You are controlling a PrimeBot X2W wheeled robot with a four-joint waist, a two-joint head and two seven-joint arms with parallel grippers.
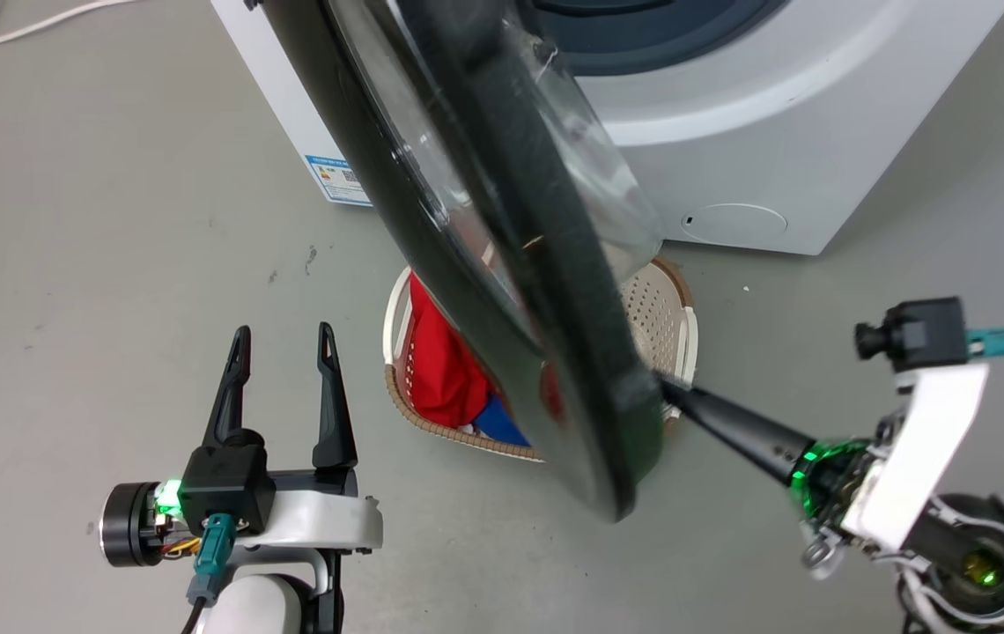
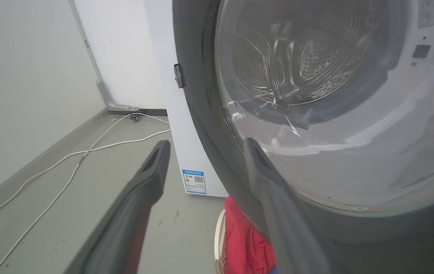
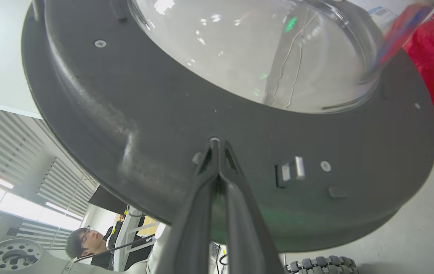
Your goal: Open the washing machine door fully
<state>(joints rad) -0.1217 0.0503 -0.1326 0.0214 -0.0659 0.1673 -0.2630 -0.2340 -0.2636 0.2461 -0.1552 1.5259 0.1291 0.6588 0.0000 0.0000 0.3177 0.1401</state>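
1. Pushing step: my right gripper (image 3: 217, 142), clenched empty, has its tips against the washing machine door (image 1: 502, 264), on its inner rim.
2. The door stands partly open over the laundry basket (image 1: 662, 321); my left gripper (image 1: 284, 339) is released, apart from it.
3. Next, I reckon: push wider.

No word or number can be read anywhere. A blue-bordered label (image 1: 339, 179) sits near the bottom edge of the washer (image 1: 775, 158), at the lower left corner of its white panel. It carries a blue header strip, a small coloured chart and a QR code (image 2: 198, 179), with lines of print too small to make out. A small grey sticker (image 2: 426, 12) higher on the washer's front bears tiny marks, also unreadable.
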